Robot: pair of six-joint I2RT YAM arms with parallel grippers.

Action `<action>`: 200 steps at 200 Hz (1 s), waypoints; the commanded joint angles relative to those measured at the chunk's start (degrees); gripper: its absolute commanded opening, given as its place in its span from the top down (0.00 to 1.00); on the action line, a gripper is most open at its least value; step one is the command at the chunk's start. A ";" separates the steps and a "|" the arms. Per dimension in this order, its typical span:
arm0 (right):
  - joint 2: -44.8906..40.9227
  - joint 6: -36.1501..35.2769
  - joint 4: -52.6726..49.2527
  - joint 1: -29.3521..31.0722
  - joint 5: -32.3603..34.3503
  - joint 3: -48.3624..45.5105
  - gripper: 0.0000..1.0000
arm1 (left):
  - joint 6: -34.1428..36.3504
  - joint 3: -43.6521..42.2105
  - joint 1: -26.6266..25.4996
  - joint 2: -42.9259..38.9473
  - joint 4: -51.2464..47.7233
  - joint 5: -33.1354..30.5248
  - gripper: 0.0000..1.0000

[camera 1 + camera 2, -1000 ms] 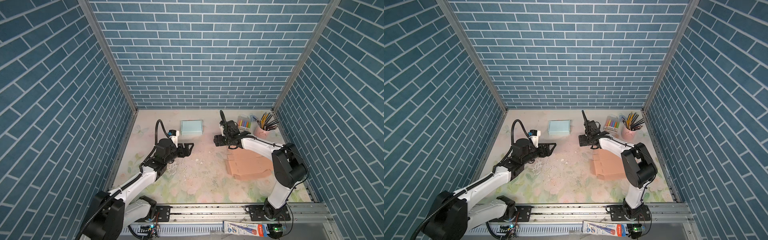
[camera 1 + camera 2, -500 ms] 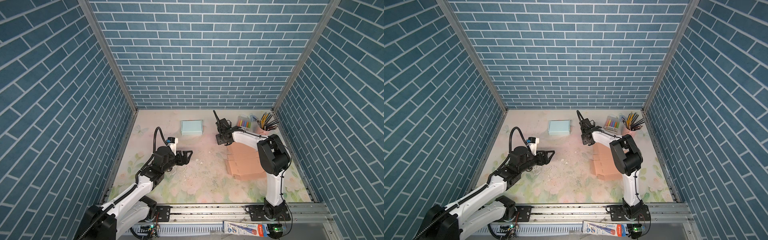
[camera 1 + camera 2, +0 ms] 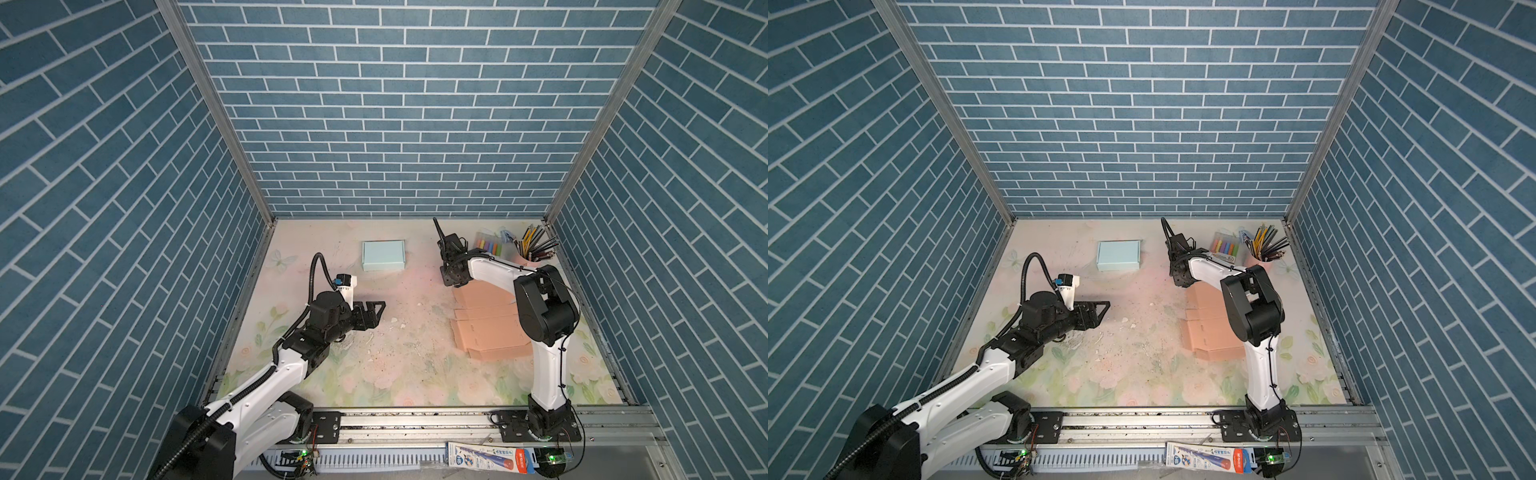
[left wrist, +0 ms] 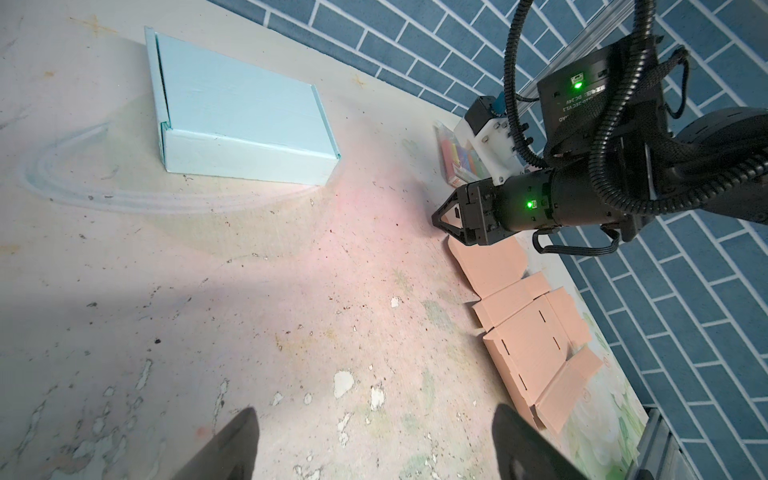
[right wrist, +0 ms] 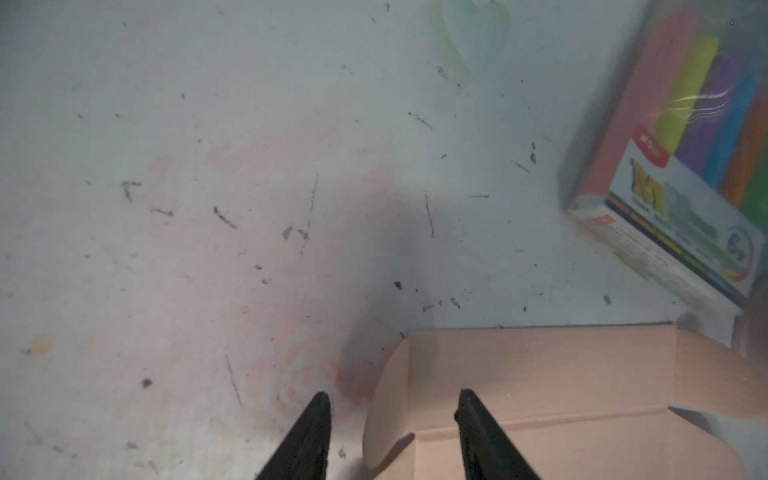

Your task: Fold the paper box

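the flat pink paper box (image 3: pixel 486 332) lies unfolded on the tabletop (image 3: pixel 374 374). the right tool (image 5: pixel 390 399), jaws apart, straddles the box's far corner flap. the left tool (image 4: pixel 374 411), spread wide, hovers well apart from the box.

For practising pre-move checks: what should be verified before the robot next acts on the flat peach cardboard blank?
1. The flat peach cardboard box blank lies unfolded: ok.
2. The right gripper straddles its rounded corner flap, jaws apart: ok.
3. Flap gripped: not ok.
4. The left gripper is open, clear of the blank: ok.
5. The clear pack of coloured markers lies apart from the flap: ok.
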 commanded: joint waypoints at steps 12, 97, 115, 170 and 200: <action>1.59 -1.41 -1.22 -0.36 -0.30 1.36 0.56 | 0.31 2.87 -0.40 0.93 -0.11 -0.21 0.12; 2.71 -1.90 -1.56 -0.62 -0.13 2.14 0.79 | 0.55 5.04 -0.39 1.97 -1.69 -0.55 0.12; 2.32 -1.77 -1.08 -0.62 0.08 1.32 0.84 | 0.44 4.79 -0.39 1.70 -1.44 -0.66 0.12; -1.62 -0.55 -0.03 0.30 0.97 -2.24 0.93 | 0.31 4.17 -0.35 1.38 -1.19 -1.02 0.12; -4.16 0.45 0.06 2.27 1.01 -3.44 0.96 | 0.40 3.76 -0.36 0.83 -1.36 -1.31 0.12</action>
